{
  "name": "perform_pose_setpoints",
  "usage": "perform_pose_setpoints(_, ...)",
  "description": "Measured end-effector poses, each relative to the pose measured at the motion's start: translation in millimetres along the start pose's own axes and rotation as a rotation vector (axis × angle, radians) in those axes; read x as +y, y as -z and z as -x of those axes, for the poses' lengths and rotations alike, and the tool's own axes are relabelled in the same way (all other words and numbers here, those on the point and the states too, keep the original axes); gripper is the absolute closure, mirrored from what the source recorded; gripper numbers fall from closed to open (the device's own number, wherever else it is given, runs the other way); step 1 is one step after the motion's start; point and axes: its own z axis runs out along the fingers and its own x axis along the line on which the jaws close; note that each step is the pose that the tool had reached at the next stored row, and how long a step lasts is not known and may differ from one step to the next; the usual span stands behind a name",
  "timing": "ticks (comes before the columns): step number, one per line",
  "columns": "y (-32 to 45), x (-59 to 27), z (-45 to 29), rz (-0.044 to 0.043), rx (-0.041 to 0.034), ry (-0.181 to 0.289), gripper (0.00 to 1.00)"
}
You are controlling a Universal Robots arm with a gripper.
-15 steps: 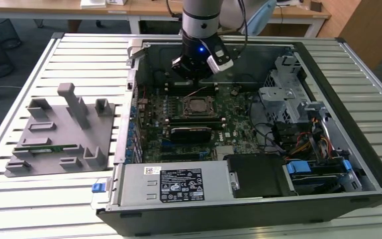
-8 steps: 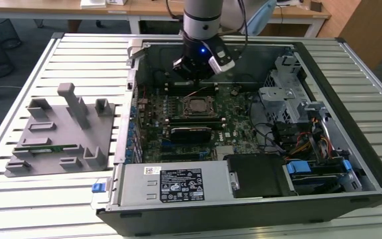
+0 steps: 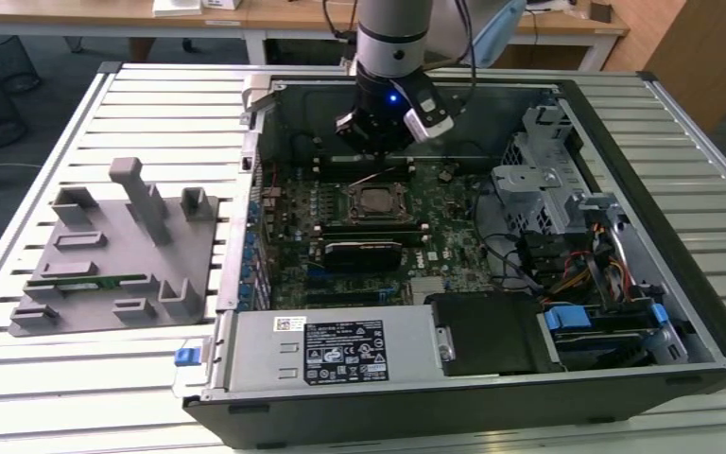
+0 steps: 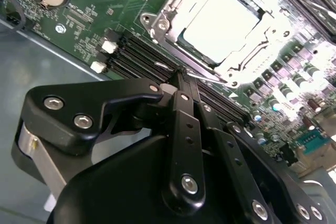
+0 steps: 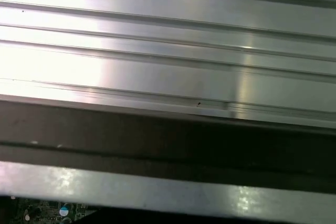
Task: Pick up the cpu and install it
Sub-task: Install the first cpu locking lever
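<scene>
Gripper (image 4: 181, 72) fingers (image 4: 185, 129) are seen pressed together in the second wrist view, with nothing held between them; the tool is closed and empty. In the exterior view the gripper (image 3: 386, 142) is held inside the open computer case (image 3: 665, 123), above the far part of the motherboard (image 3: 445, 236), just beyond the socket (image 3: 374, 201).

The cpu (image 4: 220, 18) is seen already lying in the socket (image 4: 163, 22), its pale shiny top framed by the metal bracket. In the second wrist view a thin metal lever (image 4: 207, 74) is seen running along the near side of the socket, and the closed fingertips are placed right at it; whether they touch it cannot be told.

The picking and placing are judged to be done, and the step in hand is judged to be the securing of the chip: the work on the retention lever. For that, a small, careful push with the closed fingertips would be called for, kept clear of the memory slots (image 4: 142, 59) just beside the socket.

On the slatted table (image 3: 148, 95), near its edge on the exterior view's left, a grey parts tray (image 3: 98, 274) is set, with a green memory stick (image 3: 86, 281) lying in it.
</scene>
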Motion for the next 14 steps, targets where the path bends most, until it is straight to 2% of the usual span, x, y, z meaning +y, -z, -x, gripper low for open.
perform_pose_setpoints(14,-13.2,-1.5,10.3,0.0000,0.0003,0.000,0.89)
